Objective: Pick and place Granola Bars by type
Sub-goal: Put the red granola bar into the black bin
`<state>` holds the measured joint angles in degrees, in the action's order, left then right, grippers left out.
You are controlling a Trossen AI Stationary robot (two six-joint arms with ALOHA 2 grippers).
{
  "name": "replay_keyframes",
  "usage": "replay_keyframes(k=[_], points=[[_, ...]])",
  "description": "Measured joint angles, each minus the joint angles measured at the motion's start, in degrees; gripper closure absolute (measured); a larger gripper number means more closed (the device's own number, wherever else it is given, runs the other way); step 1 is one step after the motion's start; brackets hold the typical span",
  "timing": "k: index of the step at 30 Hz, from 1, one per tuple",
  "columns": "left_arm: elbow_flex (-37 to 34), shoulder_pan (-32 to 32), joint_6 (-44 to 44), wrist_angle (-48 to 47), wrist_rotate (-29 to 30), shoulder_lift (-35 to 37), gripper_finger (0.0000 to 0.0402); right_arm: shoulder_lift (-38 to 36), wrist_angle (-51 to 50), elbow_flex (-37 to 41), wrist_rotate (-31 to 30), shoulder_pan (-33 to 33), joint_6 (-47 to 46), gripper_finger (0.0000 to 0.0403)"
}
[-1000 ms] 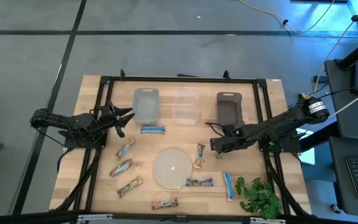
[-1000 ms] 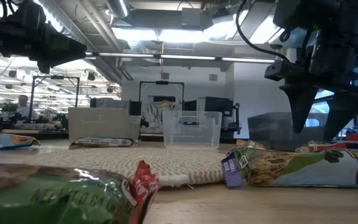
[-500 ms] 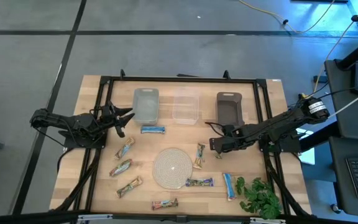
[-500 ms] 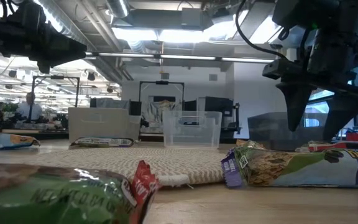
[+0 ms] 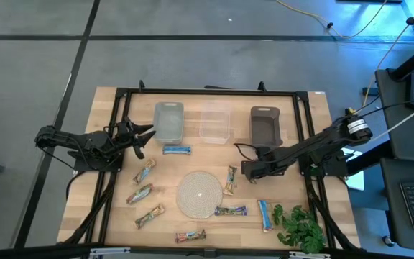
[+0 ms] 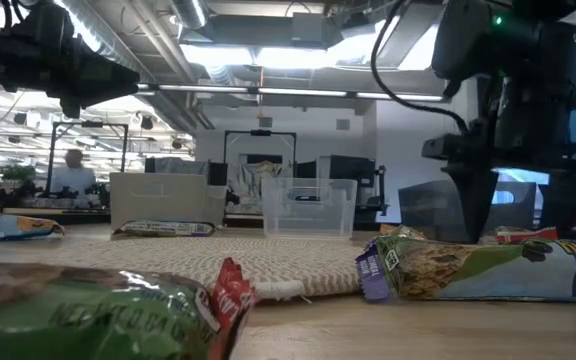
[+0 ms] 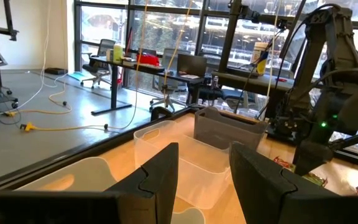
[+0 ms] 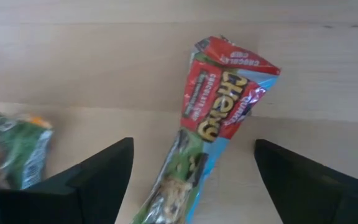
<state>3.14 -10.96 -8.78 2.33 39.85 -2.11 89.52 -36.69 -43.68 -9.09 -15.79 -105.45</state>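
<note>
Several wrapped granola bars lie flat on the wooden table around a round woven mat (image 5: 199, 193): a blue one (image 5: 177, 150) near the bins, three on the left (image 5: 140, 193), others along the near side (image 5: 231, 211). My right gripper (image 5: 246, 169) is open, pointing down over a red, blue and green bar (image 5: 231, 178) farther right, beyond the one beside the mat. In the right wrist view that bar (image 8: 219, 112) lies between the spread fingers (image 8: 192, 144), untouched. My left gripper (image 5: 144, 137) waits open at the table's left, empty (image 7: 204, 165).
Three bins stand in a row at the far side: grey (image 5: 169, 121), clear (image 5: 215, 122), dark (image 5: 265, 124). A leafy green sprig (image 5: 300, 226) lies at the near right corner beside a blue bar (image 5: 264, 214). A black frame (image 5: 207, 92) edges the table.
My right gripper has come down a little, coming closer over the bar beyond the one beside the mat, with its fingers spread wider. The bars have stayed where they were.
</note>
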Motion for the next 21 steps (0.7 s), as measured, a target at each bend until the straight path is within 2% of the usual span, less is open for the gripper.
replay_keyframes(k=[4, 7, 16, 21], points=[[-0.02, -0.01, 0.04, 0.00, -0.01, 0.00, 0.0265, 1.37, -0.22, -0.28, -0.14, -0.02, -0.85, 0.0072], [0.00, -0.02, 0.09, -0.02, 0.01, -0.02, 0.0265, 1.85, -0.40, -0.26, -0.08, -0.02, -0.85, 0.0092], [-0.01, -0.01, 0.07, -0.04, 0.09, -0.02, 0.0265, 1.98, -2.00, -0.08, 0.39, -0.04, -0.65, 0.0200], [0.00, -0.01, 0.09, -0.02, 0.12, -0.02, 0.0265, 2.01, -2.70, -0.02, 2.06, 0.00, 0.99, 0.0247]])
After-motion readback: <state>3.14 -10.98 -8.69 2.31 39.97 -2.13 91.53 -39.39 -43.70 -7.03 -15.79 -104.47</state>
